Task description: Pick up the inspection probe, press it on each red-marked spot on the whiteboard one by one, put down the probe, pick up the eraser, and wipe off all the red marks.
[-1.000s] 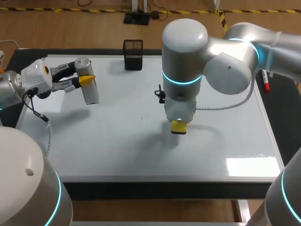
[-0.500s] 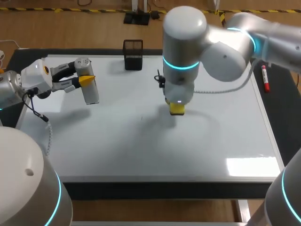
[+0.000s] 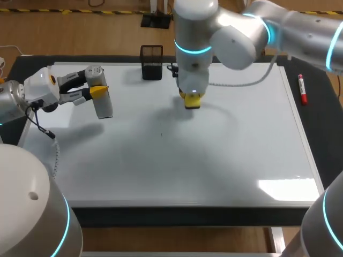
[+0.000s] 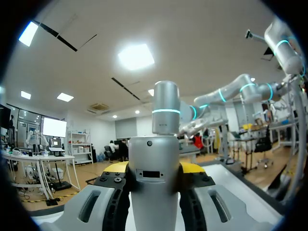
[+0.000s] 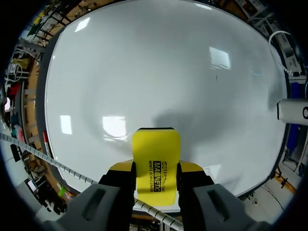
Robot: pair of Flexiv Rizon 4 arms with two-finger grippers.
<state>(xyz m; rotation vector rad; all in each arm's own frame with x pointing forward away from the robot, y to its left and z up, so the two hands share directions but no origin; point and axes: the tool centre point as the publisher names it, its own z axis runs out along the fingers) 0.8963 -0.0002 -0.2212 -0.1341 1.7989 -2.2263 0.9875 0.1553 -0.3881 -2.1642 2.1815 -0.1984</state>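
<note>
Head view: the left pincer [image 3: 95, 90] is over the far left corner of the whiteboard [image 3: 225, 155]. It is clamped around the grey inspection probe [image 3: 103, 106], which stands nearly upright there. The right arm comes in from the right and reaches past the middle. The right pincer [image 3: 192, 97] points down over the board's far half with the yellow eraser [image 3: 192, 104] in its grip. A black pen holder [image 3: 151, 63] stands at the board's far edge. A red marker [image 3: 303, 90] lies on the dark table [image 3: 323, 126] beside the board's right edge.

Left wrist view: both yellow tips press against the probe's sides.

Right wrist view: the fingers squeeze the eraser from two sides above the whiteboard. Whether the eraser touches the board I cannot tell.
</note>
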